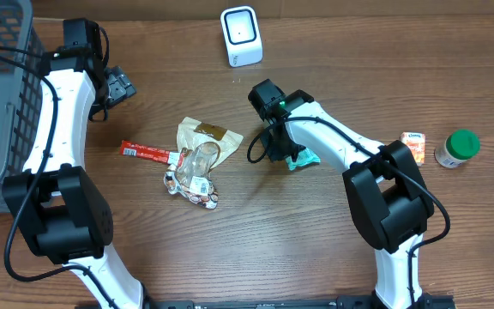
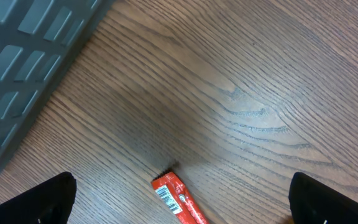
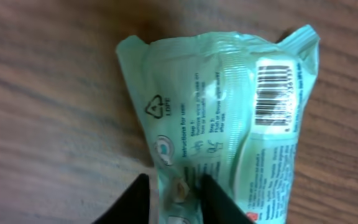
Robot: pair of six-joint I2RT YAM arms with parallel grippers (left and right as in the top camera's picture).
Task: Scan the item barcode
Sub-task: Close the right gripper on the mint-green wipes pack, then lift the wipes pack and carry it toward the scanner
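Right now the right gripper (image 3: 174, 185) is sitting low over the table (image 1: 341, 60), its jaws drawn in narrow with one side edge of the green packet (image 3: 216, 93) between them. Both fingers (image 3: 219, 202) are down at the film, but whether it is a pinch on the packet, and how firm, I cannot tell. The packet is lying on the wood near the middle of the table, just under that gripper and well apart from the white scanner (image 1: 241, 36) at the far edge.

The barcode (image 3: 273, 93) is facing up, printed near the packet's other edge, clear of the fingers, which is handy. To do this step well, the arm is needing a secure hold on the packet before lifting, since thin film slips and folds. Then it is a matter of carrying the packet across and turning the wrist so the barcode is facing the scanner's window flat and uncreased, with no finger covering the bars.

The left gripper (image 1: 118, 86) is hanging wide open and holding nothing, hovering over the end of a red bar (image 2: 178, 199) — well out of the way
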